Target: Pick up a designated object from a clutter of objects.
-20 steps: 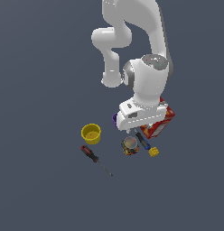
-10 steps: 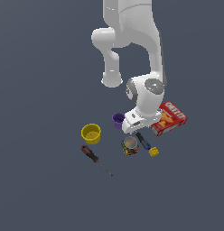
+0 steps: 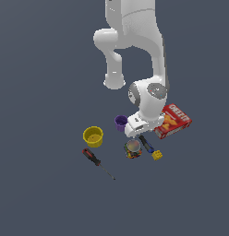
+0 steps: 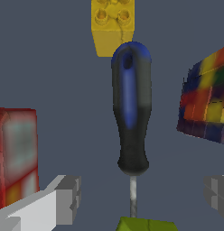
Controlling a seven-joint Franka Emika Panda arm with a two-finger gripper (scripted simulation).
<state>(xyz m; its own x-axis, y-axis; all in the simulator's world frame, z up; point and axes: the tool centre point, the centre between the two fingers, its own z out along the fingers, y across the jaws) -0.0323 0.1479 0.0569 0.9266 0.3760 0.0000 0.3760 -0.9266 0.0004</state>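
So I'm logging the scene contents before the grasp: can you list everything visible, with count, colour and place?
Short screwdriver: one, black handle with blue end, lying between the open fingers in the wrist view.
Long screwdriver: one, red-and-black handle, apart at the exterior view's left.
Cracker box: one, red, at the exterior view's right.
Yellow cup: one, upright, left of the cluster.
Purple cup: one, beside the arm's wrist.
Tin can: one, multicoloured label, beside the short screwdriver.
Yellow block: one, studded, just past the blue end.
Green block: one, at the shaft's tip.
Floor: dark grey.
Gripper: one, white with grey fingers, open, straddling the shaft.
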